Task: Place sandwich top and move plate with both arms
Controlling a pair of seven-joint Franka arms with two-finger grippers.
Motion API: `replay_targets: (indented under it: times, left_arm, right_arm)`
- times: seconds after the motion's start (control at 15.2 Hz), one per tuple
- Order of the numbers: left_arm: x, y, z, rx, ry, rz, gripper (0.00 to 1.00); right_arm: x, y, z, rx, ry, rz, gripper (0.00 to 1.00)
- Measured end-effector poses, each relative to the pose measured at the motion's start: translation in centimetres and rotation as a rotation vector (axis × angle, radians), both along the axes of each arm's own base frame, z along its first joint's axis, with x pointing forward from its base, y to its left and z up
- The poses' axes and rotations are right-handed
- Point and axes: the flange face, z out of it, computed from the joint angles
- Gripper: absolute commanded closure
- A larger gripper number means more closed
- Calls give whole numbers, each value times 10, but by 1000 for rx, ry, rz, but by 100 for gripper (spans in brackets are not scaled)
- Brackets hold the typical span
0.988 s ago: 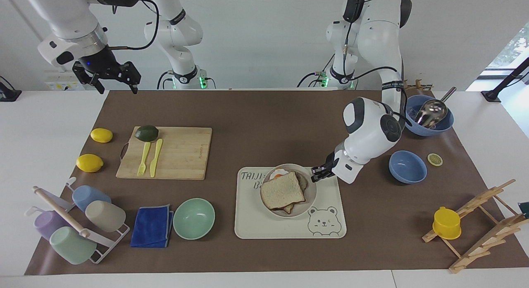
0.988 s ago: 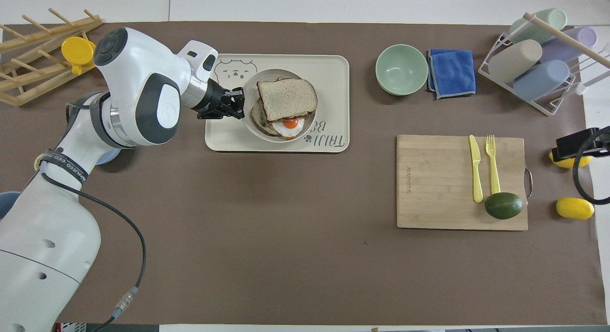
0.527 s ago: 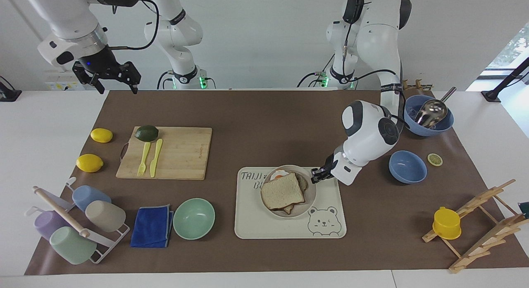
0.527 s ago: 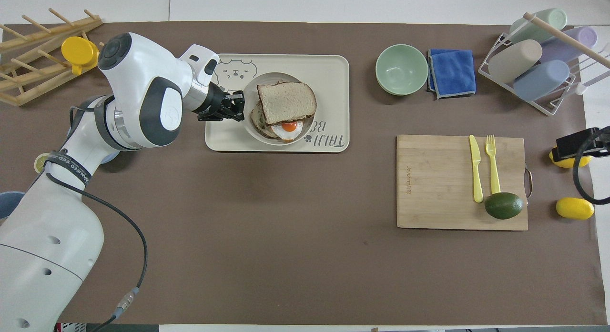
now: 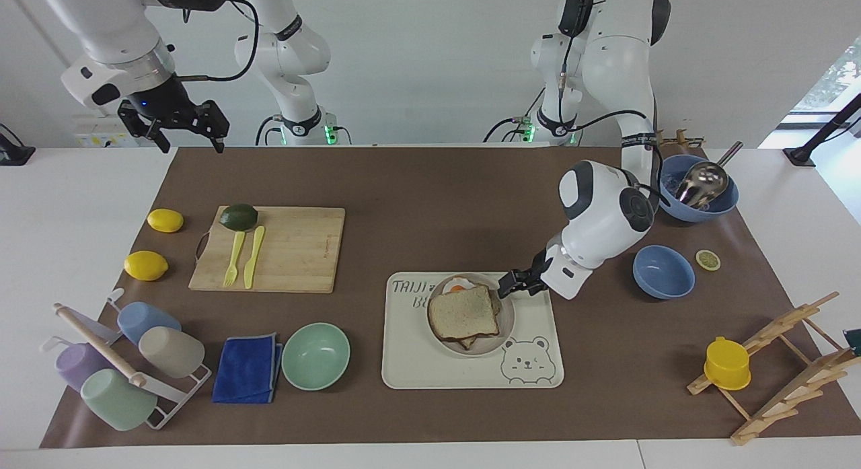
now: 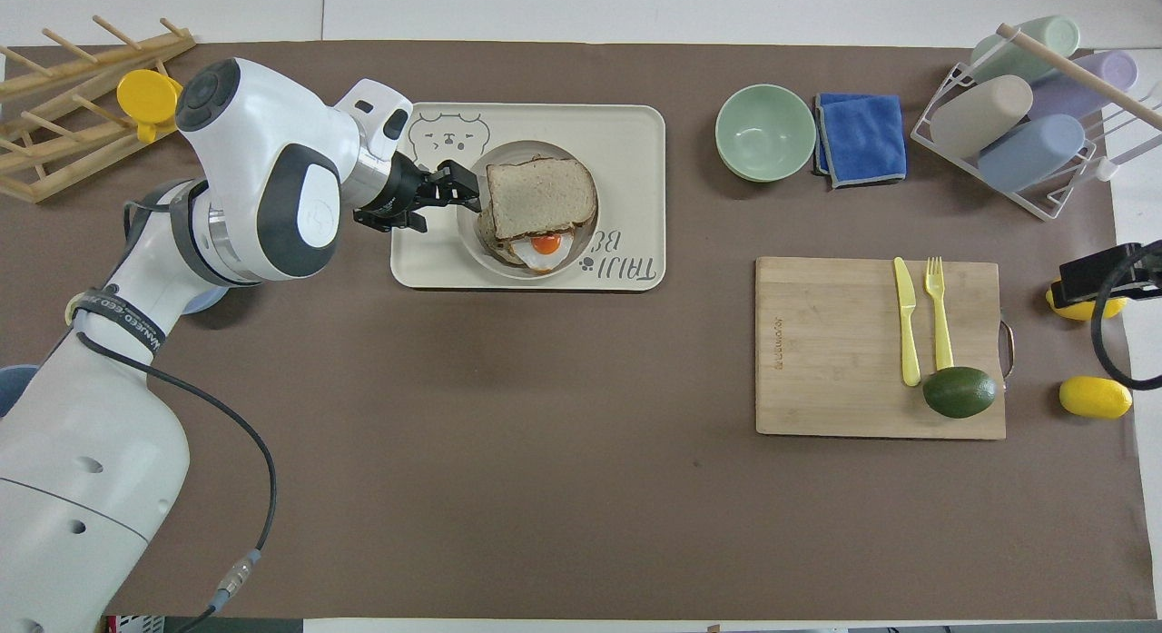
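Observation:
The sandwich top [image 5: 465, 312] lies on the slice bearing a fried egg [image 5: 457, 285], on the plate [image 5: 508, 326]. The plate stands on the cream bear tray [image 5: 531, 334]. In the overhead view the sandwich top [image 6: 540, 195] covers most of the plate [image 6: 472, 249], and the egg [image 6: 545, 244] sticks out toward the robots. My left gripper [image 5: 509, 284] is low at the plate's rim, on the side toward the left arm's end; it also shows in the overhead view [image 6: 458, 183]. My right gripper [image 5: 190, 145] waits open, high over the mat's corner.
A mint bowl [image 5: 315, 356] and a blue cloth [image 5: 247, 368] lie beside the tray. A cutting board [image 5: 282, 250] holds an avocado, a fork and a knife. A blue bowl [image 5: 663, 272] sits by the left arm. A cup rack [image 5: 121, 361] and a wooden rack [image 5: 773, 361] stand at the table's ends.
The plate with the sandwich has sunk slightly onto the tray. My left gripper has opened at the plate's rim. The right arm has not moved.

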Motion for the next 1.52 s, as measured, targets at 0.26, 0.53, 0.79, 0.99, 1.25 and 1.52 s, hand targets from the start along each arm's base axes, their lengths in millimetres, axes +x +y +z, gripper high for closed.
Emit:
replay_targets:
  times: [0.26, 0.53, 0.79, 0.99, 1.25, 1.52]
  left_arm:
    - [-3, 50, 62, 101, -31, -24, 0]
    - [-28, 96, 149, 298, -99, -84, 0]
    - [-56, 137, 220, 330, -146, -61, 0]
    - [-83, 147, 250, 377, -121, -76, 0]
    - [-124, 148, 272, 397, -8, -113, 0]
    - [-133, 153, 266, 408, 40, -153, 0]
  right_arm:
    - [0, 0, 0, 0, 0, 0, 0]
    - [0, 0, 0, 0, 0, 0, 0]
    - [0, 0, 0, 0, 0, 0, 0]
    - [0, 0, 0, 0, 0, 0, 0]
    - [0, 0, 0, 0, 0, 0, 0]
    - [0, 0, 0, 0, 0, 0, 0]
